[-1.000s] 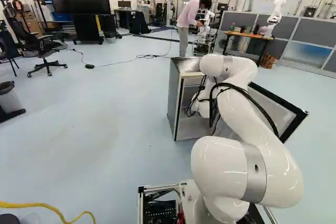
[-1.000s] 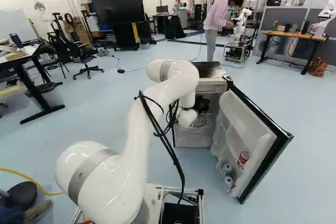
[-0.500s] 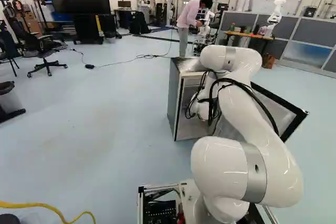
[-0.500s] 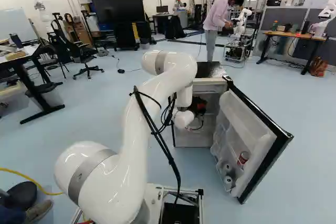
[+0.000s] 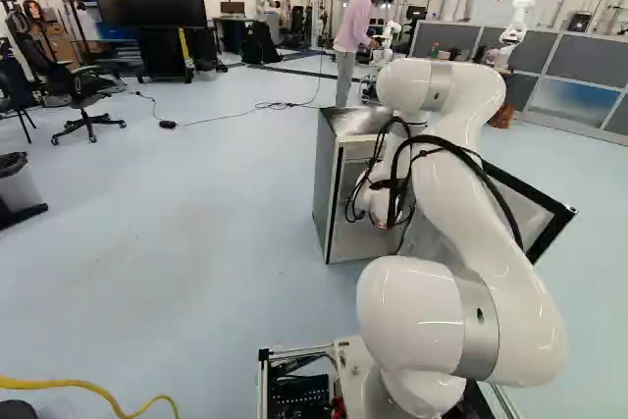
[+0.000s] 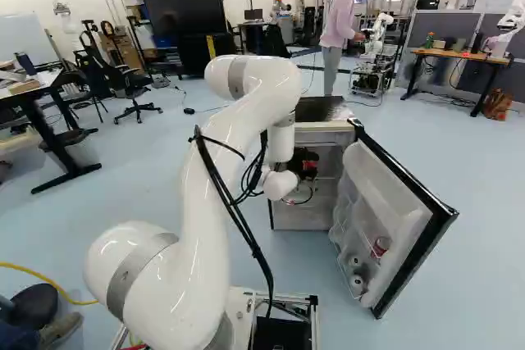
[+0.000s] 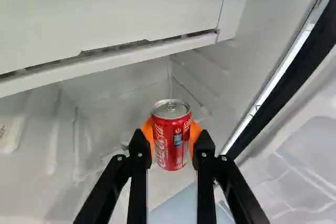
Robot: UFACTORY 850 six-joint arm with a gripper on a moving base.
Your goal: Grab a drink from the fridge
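In the wrist view, the fingers (image 7: pixel 138 156) are clamped on a red drink can (image 7: pixel 171 136), the orange pads (image 7: pixel 195 134) pressing it from two sides. The can is upright and is below the upper compartment (image 7: pixel 113 14) of the fridge. Whether it has already passed the front edge of the fridge, I cannot tell.

In the right base view, the arm (image 6: pixel 205 219) has changed in the last second: its elbow has gone up and back, and its wrist part has shifted a little outward from the fridge opening. I judge that the taking-out has begun, so the grip must now stay firm and the can should clear the fridge wall. Only this view shows, inside the open fridge door (image 6: pixel 379 194), another red can (image 6: pixel 380 247) and pale cans (image 6: pixel 356 284).

In the left base view, the elbow is also higher, while the fridge (image 5: pixel 328 183) keeps its place, so the base has not moved. This view shows better the outer side of the fridge, but the held can is probably hidden behind the arm.
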